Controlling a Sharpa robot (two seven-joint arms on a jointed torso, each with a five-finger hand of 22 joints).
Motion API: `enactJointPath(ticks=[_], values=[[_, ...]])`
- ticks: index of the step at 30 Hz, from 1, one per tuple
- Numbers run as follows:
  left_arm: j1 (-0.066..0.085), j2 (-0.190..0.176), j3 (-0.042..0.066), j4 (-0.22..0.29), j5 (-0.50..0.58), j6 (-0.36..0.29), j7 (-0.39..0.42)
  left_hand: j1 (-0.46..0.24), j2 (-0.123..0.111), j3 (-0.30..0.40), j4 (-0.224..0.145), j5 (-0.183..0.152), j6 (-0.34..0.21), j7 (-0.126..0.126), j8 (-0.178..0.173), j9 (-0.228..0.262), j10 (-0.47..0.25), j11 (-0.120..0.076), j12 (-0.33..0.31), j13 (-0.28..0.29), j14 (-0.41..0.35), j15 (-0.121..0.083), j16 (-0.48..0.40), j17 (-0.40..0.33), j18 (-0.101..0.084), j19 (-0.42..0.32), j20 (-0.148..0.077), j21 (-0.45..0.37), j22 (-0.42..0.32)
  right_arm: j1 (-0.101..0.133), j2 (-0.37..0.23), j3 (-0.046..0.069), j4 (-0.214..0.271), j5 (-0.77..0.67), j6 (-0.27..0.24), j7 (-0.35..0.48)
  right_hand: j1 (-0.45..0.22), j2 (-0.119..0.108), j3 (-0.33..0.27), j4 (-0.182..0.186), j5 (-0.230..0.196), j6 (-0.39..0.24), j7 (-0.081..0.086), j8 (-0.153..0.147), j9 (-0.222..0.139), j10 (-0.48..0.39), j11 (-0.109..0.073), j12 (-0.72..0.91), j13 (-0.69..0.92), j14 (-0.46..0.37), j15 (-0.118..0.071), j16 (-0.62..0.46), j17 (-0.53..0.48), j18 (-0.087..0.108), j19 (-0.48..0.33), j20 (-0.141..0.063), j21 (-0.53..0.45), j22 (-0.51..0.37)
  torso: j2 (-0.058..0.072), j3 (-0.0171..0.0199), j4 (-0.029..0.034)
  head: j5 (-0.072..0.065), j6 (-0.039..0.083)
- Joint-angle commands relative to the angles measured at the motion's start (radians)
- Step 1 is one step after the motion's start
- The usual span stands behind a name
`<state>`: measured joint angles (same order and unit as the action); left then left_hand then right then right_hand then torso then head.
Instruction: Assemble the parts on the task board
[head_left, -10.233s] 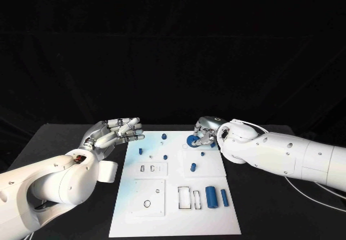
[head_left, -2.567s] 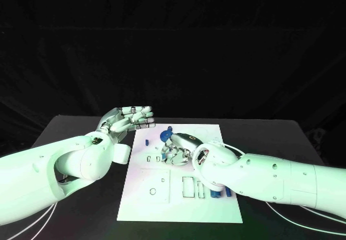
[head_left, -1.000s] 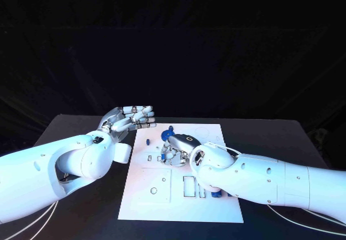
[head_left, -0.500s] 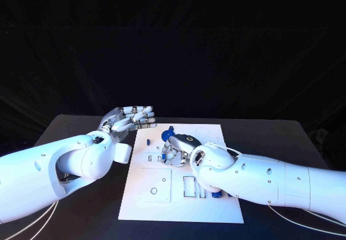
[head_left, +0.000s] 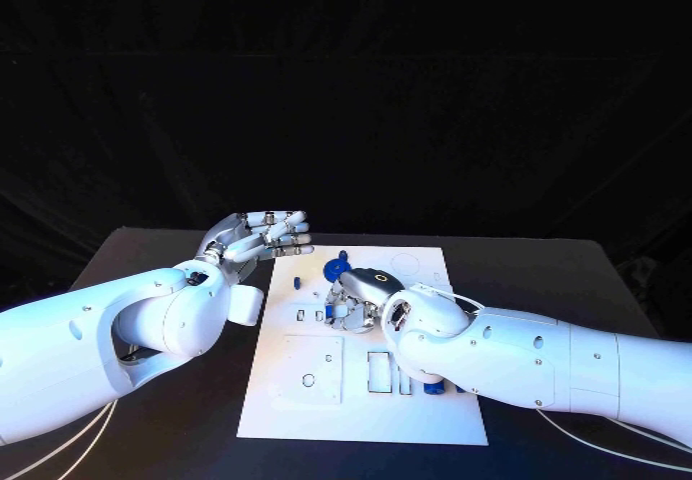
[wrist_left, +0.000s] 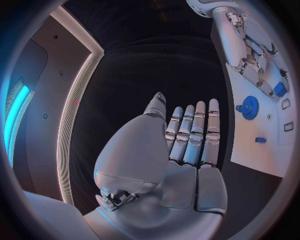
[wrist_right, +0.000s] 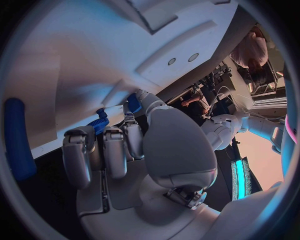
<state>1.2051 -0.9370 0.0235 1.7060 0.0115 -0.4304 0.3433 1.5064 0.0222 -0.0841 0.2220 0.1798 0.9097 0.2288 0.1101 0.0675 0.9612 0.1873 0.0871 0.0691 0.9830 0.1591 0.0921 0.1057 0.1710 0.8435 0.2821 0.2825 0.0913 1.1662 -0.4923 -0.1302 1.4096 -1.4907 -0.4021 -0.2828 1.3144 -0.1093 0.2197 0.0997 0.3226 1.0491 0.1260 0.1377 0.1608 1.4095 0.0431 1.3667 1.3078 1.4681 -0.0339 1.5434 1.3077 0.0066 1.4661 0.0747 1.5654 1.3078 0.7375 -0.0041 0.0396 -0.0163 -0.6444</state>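
Observation:
The white task board (head_left: 361, 420) lies in the middle of the black table. My right hand (head_left: 358, 300) hovers low over the board's middle with its fingers curled, and it pinches a small blue part (wrist_left: 279, 89) (wrist_right: 133, 103) at its fingertips. Just beyond it on the board stands a blue gear (head_left: 336, 268) (wrist_left: 250, 106) (wrist_right: 98, 122). A small blue peg (head_left: 297, 283) (wrist_left: 260, 140) lies near the board's left edge. My left hand (head_left: 263, 238) (wrist_left: 187, 140) is raised beside the board's far left corner, fingers straight and holding nothing.
A blue cylinder (head_left: 433, 385) (wrist_right: 17, 137) lies on the board's near right part, half hidden under my right forearm (head_left: 548, 365). Rectangular slots (head_left: 378, 372) and a round hole (head_left: 307, 380) are cut in the board's near half. Bare table lies on both sides.
Since the earliest frame my right hand has come from the board's far right to its middle. Over the last second it has hardly moved. My left hand stays raised.

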Motion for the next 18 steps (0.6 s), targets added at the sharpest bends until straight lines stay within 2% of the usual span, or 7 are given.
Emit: enactJointPath(ticks=[1,12,18], values=[[0.001,0.001,0.001,0.003,0.002,0.017,0.003,0.009,0.000,0.000,-0.005,-0.005,-0.006,0.008,-0.005,-0.001,-0.002,0.007,-0.003,-0.001,-0.002,0.001,-0.004,0.001,0.013,0.004,-0.001,-0.005,-0.002,-0.004,0.001,-0.003,-0.005,-0.007,0.034,-0.011,-0.009,-0.003,0.002,0.004,-0.002,-0.010,0.002,-0.005,-0.002,-0.007,0.001,-0.008,0.049,0.088,0.008,-0.006,0.205,-0.007,0.105,0.006,0.005,0.263,0.000,-0.0002,0.0005,-0.001,-0.001],[0.001,0.000,0.001,0.003,0.002,0.017,0.003,0.009,0.000,0.000,-0.005,-0.005,-0.006,0.008,-0.005,-0.001,-0.002,0.007,-0.003,-0.001,-0.002,0.001,-0.004,0.001,0.013,0.004,-0.001,-0.005,-0.002,-0.004,0.002,-0.003,-0.004,-0.006,0.031,-0.008,-0.011,-0.007,0.001,0.004,-0.002,-0.013,0.003,-0.007,-0.002,-0.010,0.003,-0.011,0.046,0.088,0.009,-0.007,0.204,-0.007,0.105,0.007,0.005,0.263,0.000,0.0005,-0.0001,0.000,-0.001],[0.001,-0.001,0.001,0.003,0.002,0.017,0.003,0.009,0.000,0.000,-0.005,-0.005,-0.006,0.008,-0.005,-0.001,-0.002,0.007,-0.003,-0.001,-0.002,0.001,-0.004,0.001,0.013,0.004,-0.001,-0.005,-0.002,-0.004,0.002,-0.003,-0.003,-0.006,0.030,-0.008,-0.024,-0.019,-0.006,0.008,-0.015,-0.016,0.006,-0.010,-0.003,-0.014,0.006,-0.015,0.043,0.087,0.013,-0.009,0.200,-0.007,0.105,0.012,0.005,0.263,0.000,0.0001,-0.0002,-0.001,-0.001]])
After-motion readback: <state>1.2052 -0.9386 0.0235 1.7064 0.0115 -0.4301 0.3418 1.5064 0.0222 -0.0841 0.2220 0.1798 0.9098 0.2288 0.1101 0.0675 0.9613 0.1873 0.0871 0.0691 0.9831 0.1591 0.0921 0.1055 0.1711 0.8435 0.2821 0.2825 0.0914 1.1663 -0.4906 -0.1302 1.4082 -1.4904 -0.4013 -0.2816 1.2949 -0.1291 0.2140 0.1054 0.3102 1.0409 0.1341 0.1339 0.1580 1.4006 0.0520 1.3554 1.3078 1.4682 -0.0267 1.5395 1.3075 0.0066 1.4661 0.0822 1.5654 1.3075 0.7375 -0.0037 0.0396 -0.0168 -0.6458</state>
